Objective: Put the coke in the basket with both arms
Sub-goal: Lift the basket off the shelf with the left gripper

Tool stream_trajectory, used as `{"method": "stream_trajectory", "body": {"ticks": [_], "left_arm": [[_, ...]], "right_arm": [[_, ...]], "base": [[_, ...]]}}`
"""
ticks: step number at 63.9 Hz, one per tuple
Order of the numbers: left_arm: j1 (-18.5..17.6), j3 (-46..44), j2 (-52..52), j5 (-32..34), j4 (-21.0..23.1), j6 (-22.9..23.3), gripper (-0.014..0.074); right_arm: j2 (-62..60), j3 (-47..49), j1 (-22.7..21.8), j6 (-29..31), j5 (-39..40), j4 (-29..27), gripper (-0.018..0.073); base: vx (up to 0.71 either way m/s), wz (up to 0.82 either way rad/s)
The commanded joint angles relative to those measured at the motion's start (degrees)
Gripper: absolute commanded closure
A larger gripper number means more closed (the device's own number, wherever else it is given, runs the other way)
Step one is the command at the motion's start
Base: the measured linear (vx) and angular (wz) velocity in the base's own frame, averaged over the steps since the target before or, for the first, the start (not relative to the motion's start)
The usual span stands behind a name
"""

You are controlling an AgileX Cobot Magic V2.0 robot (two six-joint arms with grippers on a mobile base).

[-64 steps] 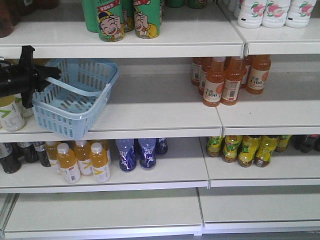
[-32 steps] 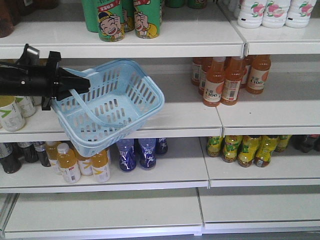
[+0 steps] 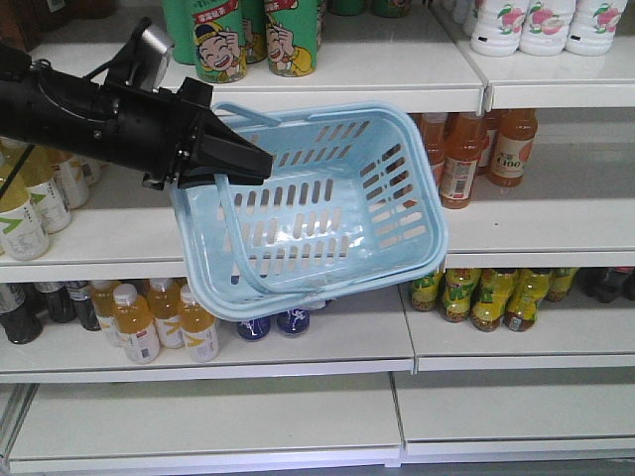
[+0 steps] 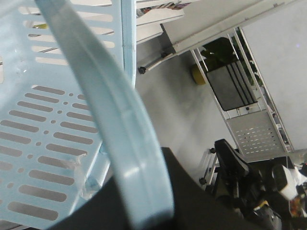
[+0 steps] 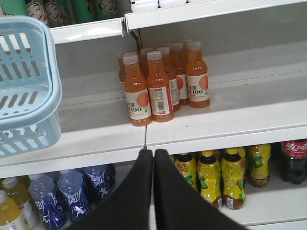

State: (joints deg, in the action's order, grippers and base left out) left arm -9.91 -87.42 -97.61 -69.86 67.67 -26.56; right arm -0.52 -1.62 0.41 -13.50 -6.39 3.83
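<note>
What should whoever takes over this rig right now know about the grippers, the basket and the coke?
Left gripper: shut on a handle of the basket, which hangs tilted and empty before the shelves.
Right gripper: shut, holding nothing, pointing at the shelves.
Coke: standing on a lower shelf, right edge of the right wrist view, untouched.
Done: basket in hand. Left: grasp the coke, put it in the basket.
</note>
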Motion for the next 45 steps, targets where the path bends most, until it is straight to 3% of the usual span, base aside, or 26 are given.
{"method": "stream_trajectory", "body": {"ticks": [1,15,23,28,45], "left_arm": [[-2.3,0.1,6.9,-1.6,5.0,0.3,0.0604],[-5.4,12.7,17.7,-1.2,5.5,-0.5,0.0604],[-5.4,19.3,22.7,-0.9,10.0,-0.7,0.0604],[-5.4,20.7,24.6,-1.5,11.6,-0.7,0.0604],[-5.4,20.7,27.3,-1.5,10.5,-0.7,0.0604]], "right_arm": [[-1.0,-0.9,-0.2,0.1,4.4,0.3,0.0564],[-1.0,-0.9,-0.2,0.1,4.4,0.3,0.0564],[-1.0,-0.9,-0.2,0.1,4.4,0.3,0.0564],[-1.0,-0.9,-0.2,0.1,4.4,0.3,0.0564],[-1.0,-0.9,-0.2,0.1,4.4,0.3,0.0564]], "base": [[0.00,0.00],[0.00,0.00],[0.00,0.00],[0.00,0.00],[0.00,0.00]]}}
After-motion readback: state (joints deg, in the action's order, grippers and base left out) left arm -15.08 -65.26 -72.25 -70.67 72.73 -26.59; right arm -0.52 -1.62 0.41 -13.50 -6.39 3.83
